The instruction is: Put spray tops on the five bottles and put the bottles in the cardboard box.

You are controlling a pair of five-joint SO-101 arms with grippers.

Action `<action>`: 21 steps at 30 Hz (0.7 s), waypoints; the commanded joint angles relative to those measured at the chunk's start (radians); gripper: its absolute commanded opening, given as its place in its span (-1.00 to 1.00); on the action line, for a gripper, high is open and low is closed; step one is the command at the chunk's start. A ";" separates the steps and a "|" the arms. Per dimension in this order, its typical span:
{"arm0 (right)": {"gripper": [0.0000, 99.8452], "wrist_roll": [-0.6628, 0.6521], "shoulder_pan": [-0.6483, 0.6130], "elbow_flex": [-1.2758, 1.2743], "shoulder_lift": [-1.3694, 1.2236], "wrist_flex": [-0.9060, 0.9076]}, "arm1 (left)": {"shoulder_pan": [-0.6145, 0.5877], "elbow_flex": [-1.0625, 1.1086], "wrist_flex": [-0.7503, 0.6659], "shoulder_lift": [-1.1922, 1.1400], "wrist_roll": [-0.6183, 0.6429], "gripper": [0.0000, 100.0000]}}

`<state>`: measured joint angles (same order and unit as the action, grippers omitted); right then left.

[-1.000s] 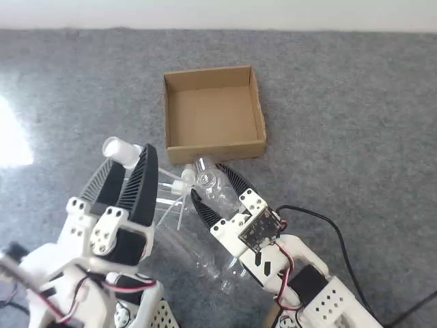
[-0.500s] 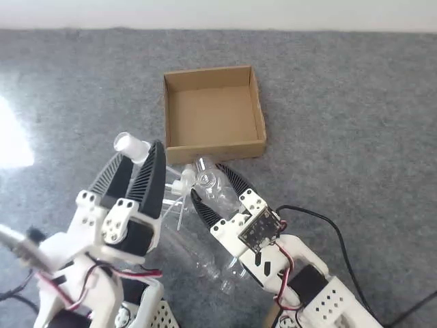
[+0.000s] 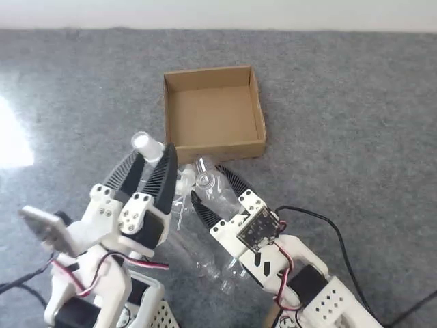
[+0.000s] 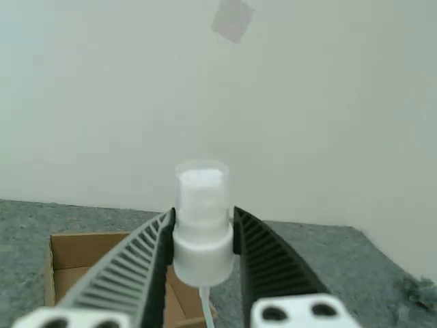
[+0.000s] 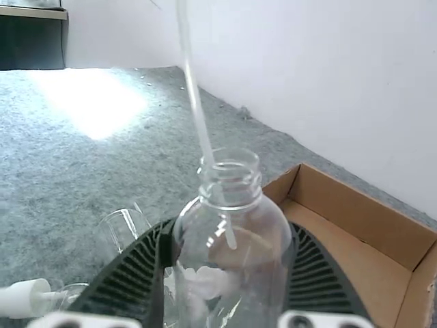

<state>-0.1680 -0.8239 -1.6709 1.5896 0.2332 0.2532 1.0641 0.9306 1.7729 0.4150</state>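
My left gripper (image 3: 151, 166) is shut on a white spray top (image 3: 145, 144), held raised with its cap (image 4: 202, 219) up between the black fingers. Its thin dip tube (image 5: 198, 116) hangs down into the open neck of a clear bottle (image 5: 232, 246). My right gripper (image 3: 213, 188) is shut on that bottle (image 3: 208, 183), upright, just in front of the cardboard box (image 3: 213, 113). The box (image 5: 355, 232) stands open with nothing inside.
More clear bottles (image 3: 205, 256) lie on the grey carpet between the two arms. A loose spray top (image 5: 24, 297) and another bottle neck (image 5: 123, 229) lie beside the held bottle. A black cable (image 3: 341, 239) runs off the right arm.
My left gripper has carried the spray top to the right, toward the bottle, and the tube now enters the bottle's neck. The right arm and its bottle have stayed still.
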 commanded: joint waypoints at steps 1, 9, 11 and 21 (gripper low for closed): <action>-0.78 -0.018 0.002 -0.020 0.013 0.038 | 0.055 0.010 -0.031 0.000 -0.029 -0.97; -0.78 -0.018 0.073 -0.020 0.015 0.065 | 0.117 0.048 -0.041 -0.003 -0.058 -0.97; -0.78 -0.018 0.079 -0.020 0.015 0.067 | 0.115 0.068 -0.051 -0.002 -0.061 -0.97; -0.78 -0.018 0.077 -0.020 0.015 0.067 | 0.109 0.145 -0.051 0.000 -0.061 -0.97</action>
<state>-0.1711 -0.7610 -1.6709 1.5896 0.2992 0.3636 1.2114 0.9060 1.7729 0.3629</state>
